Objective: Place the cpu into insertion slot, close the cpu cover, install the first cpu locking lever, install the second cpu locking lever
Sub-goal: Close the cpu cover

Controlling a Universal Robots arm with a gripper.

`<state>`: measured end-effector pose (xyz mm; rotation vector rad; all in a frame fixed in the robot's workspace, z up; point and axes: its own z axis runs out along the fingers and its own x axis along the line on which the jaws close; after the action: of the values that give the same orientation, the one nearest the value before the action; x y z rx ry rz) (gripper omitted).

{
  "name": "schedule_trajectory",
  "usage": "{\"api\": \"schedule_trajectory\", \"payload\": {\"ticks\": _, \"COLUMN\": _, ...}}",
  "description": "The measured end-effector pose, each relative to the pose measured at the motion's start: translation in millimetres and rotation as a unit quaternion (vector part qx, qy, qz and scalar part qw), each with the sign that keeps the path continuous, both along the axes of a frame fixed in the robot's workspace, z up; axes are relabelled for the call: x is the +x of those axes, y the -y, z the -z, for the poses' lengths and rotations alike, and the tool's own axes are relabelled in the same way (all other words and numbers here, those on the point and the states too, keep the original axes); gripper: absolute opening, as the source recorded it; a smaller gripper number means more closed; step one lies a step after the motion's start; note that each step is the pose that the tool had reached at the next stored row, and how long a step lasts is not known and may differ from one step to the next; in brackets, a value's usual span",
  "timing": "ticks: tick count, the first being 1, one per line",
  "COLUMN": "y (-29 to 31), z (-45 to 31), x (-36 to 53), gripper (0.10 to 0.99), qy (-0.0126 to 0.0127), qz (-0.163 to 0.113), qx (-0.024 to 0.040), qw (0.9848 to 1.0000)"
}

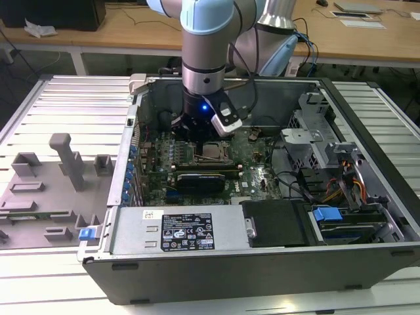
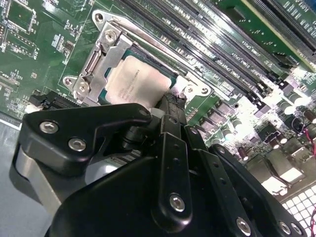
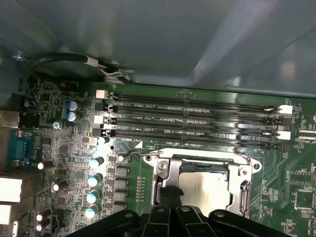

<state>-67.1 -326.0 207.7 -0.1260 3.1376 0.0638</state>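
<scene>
Cpu already seated in slot, cover lying shut over it, levers seemingly not yet latched; gripper, fingers together, at cover's edge.

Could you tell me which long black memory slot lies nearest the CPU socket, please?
The long black memory slot directly beside the silver metal cpu cover; the others lie beyond it, toward the grey case wall.

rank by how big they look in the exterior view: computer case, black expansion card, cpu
1. computer case, by far the largest
2. black expansion card, a long dark bar
3. cpu, the small square
</scene>
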Motion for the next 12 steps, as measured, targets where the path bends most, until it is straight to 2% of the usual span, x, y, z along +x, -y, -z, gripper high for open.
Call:
{"api": "schedule_trajectory", "payload": {"ticks": 1, "y": -0.1, "z": 0.4, "x": -0.1, "gripper": 0.106, "qy": 0.0, "qz": 0.0, "qx": 0.0016, "qw": 1.0}}
{"api": "schedule_trajectory", "payload": {"ticks": 12, "y": -0.1, "z": 0.9, "x": 4.3, "gripper": 0.106, "qy": 0.0001, "qz": 0.0, "qx": 0.0016, "qw": 1.0}}
